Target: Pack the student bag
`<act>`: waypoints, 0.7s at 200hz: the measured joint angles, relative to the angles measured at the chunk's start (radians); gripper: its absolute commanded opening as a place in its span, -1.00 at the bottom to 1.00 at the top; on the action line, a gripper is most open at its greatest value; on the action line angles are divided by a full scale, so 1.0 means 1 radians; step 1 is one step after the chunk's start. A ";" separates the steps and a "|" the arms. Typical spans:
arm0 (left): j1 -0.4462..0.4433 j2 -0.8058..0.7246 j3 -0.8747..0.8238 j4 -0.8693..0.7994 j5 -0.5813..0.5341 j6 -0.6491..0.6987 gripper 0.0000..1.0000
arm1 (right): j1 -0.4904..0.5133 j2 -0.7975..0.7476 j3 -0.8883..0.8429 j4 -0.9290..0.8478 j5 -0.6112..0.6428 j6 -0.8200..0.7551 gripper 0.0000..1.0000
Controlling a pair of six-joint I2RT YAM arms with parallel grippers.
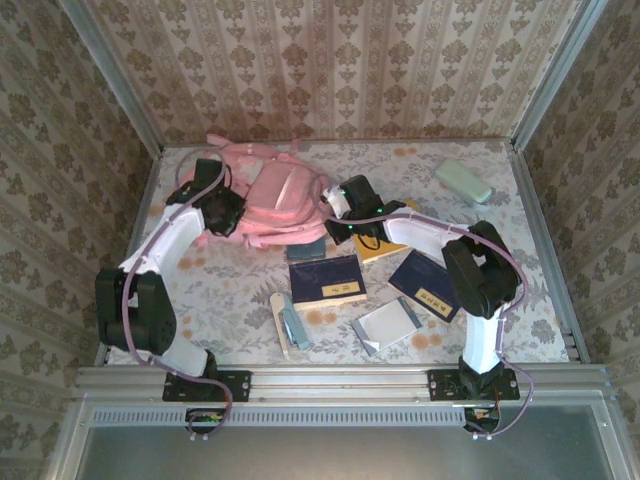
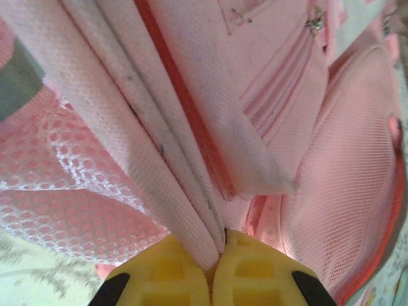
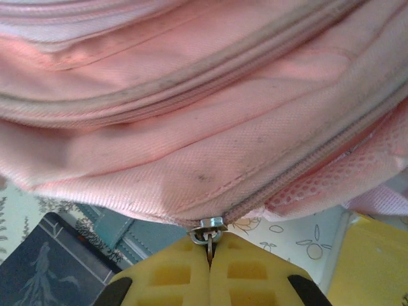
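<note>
A large soft pink fabric backpack (image 1: 275,195) lies flat left of centre on the floral-patterned worktop (image 1: 230,290), close to the back wall. The left arm (image 1: 165,240) reaches to the backpack's left side. In the left wrist view its jaws are clenched on a band of pale pink woven fabric (image 2: 159,159) that is part of the backpack. The two yellow pads (image 2: 166,274) are pressed together around the band, and pink mesh (image 2: 83,197) lies just beside it.

The right arm (image 1: 425,235) reaches to the backpack's right side. In the right wrist view its jaws are clenched on a small metal zip pull (image 3: 209,237) at the end of a zip along the backpack's lower edge.

A teal notebook (image 1: 308,248) lies at the backpack's near edge. Nearer the arms lie a dark blue book with a pale label (image 1: 325,280), a second dark blue book (image 1: 425,290), a yellow book (image 1: 385,248) partly under the right arm, and a flat silvery-grey pouch (image 1: 388,325). A pale green oblong case (image 1: 462,180) sits at the far right, well apart from the backpack.
</note>
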 measured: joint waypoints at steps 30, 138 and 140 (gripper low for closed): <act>-0.011 0.093 0.152 0.023 0.081 0.165 -0.95 | 0.000 -0.092 -0.065 0.016 0.004 0.000 -1.00; -0.002 0.266 0.327 -0.032 0.254 0.233 0.22 | 0.192 -0.082 -0.085 0.037 0.050 0.183 -1.00; -0.002 0.258 0.314 -0.035 0.254 0.225 0.22 | 0.193 -0.076 -0.085 0.040 0.049 0.189 -1.00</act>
